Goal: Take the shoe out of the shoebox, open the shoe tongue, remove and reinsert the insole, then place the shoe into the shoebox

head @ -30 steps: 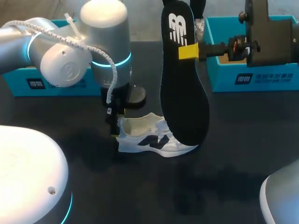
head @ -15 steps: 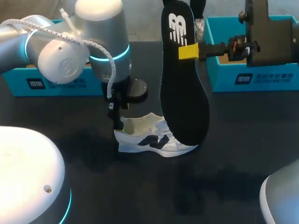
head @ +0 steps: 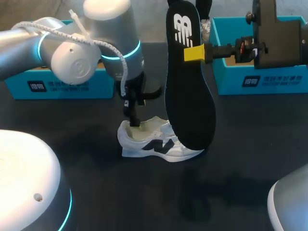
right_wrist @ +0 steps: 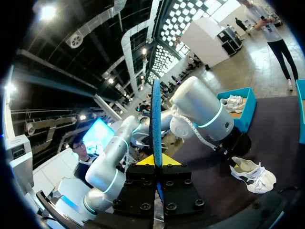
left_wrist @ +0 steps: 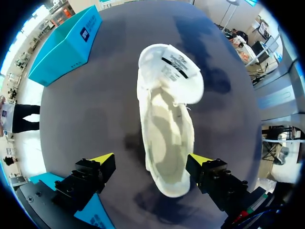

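A white shoe (head: 159,143) with a dark side logo lies on the black table (head: 231,159), its tongue pulled open and its inside bare. My left gripper (head: 135,121) hangs just above the heel opening. In the left wrist view the shoe (left_wrist: 167,119) is straight below; the left gripper (left_wrist: 151,160) is open, with the heel between its yellow tips and touching neither. My right gripper (head: 195,53) is shut on the black insole (head: 188,96), which hangs upright above the shoe. The right wrist view shows the insole (right_wrist: 156,119) edge-on in the right gripper (right_wrist: 156,162), and the shoe (right_wrist: 252,175) on the table below.
A teal shoebox (head: 262,79) stands at the back right behind my right gripper. A second teal box (head: 57,86) stands at the back left, behind my left arm (head: 72,53); it also shows in the left wrist view (left_wrist: 66,43).
My left arm has swung right, from beside the shoe's heel to above its opening. The right arm and the insole have stayed still.
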{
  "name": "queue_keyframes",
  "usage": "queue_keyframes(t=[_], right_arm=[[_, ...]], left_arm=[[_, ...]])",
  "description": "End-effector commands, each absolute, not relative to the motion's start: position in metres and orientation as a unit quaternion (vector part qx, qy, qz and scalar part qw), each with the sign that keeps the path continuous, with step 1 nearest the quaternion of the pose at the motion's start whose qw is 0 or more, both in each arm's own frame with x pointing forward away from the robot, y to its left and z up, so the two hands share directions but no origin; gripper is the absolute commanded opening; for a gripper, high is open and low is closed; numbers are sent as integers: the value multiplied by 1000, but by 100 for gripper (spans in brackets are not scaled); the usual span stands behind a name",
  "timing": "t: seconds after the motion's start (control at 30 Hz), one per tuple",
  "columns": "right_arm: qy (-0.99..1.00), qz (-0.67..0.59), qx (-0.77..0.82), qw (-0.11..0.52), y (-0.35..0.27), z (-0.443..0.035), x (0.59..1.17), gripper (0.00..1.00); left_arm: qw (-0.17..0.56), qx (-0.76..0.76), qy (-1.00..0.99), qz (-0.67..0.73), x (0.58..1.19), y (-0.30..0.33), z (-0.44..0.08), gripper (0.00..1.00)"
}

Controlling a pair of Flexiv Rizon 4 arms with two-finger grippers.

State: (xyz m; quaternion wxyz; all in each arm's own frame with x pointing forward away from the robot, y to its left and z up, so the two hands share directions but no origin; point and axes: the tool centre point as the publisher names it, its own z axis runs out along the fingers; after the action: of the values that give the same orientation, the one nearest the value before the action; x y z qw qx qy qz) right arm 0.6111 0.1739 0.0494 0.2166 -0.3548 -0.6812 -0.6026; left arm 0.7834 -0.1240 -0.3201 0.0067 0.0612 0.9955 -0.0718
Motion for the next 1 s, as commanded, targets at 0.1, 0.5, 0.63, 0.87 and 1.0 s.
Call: queue_keyframes(t=[0.1, 0.5, 0.63, 0.87, 1.0], right_arm=[[-681, -602, -355, 217, 176, 49, 612, 0], [-681, -602, -355, 217, 176, 49, 612, 0], [-681, -602, -355, 217, 176, 49, 612, 0], [-681, -602, -355, 217, 176, 49, 612, 0], [-681, -602, -355, 217, 176, 49, 612, 0]], left_arm=[[-6, 66, 995, -74, 793, -145, -341, 100], [-5, 72, 995, -73, 799, -171, -372, 100], [-7, 77, 995, -70, 799, -173, -379, 100], [-11, 84, 995, -61, 798, -172, -383, 93], [-15, 86, 995, -55, 797, -168, -384, 91]])
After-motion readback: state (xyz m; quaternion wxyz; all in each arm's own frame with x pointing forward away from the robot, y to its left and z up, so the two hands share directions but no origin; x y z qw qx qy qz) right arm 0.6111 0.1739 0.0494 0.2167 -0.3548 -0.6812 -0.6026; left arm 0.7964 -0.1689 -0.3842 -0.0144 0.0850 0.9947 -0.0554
